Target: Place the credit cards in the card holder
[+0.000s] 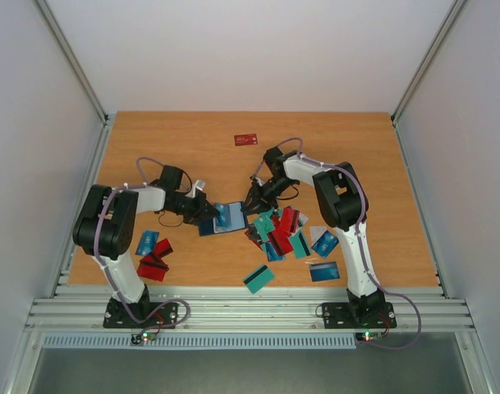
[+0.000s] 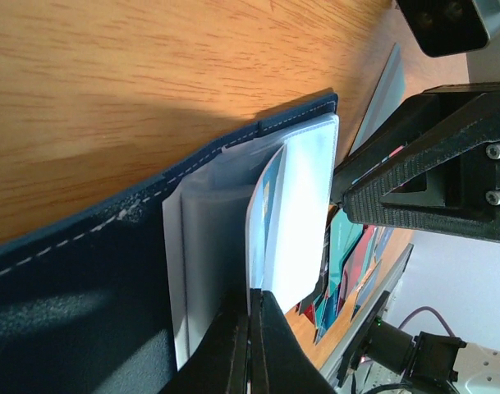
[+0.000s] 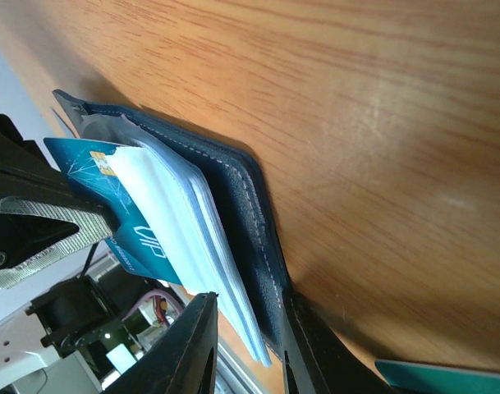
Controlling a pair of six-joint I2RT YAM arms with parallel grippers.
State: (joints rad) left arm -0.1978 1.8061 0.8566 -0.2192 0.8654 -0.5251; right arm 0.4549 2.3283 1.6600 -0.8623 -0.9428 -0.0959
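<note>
The dark navy card holder (image 1: 221,220) lies open on the table between both grippers. Its navy cover (image 2: 85,271) and pale clear sleeves show in the left wrist view. My left gripper (image 1: 202,205) (image 2: 254,308) is shut on a teal-blue card (image 2: 264,197) (image 3: 110,205) that stands partly among the sleeves. My right gripper (image 1: 254,199) (image 3: 248,300) is slightly open and straddles the holder's (image 3: 241,213) edge. One finger is against the cover, the other a little off the sleeves. Several loose credit cards (image 1: 278,234) are piled just right of the holder.
More cards lie near the left arm (image 1: 153,254). A teal card (image 1: 259,279) and a blue card (image 1: 324,271) lie near the front edge. A red card (image 1: 246,139) lies at the far middle. The two grippers are very close together over the holder.
</note>
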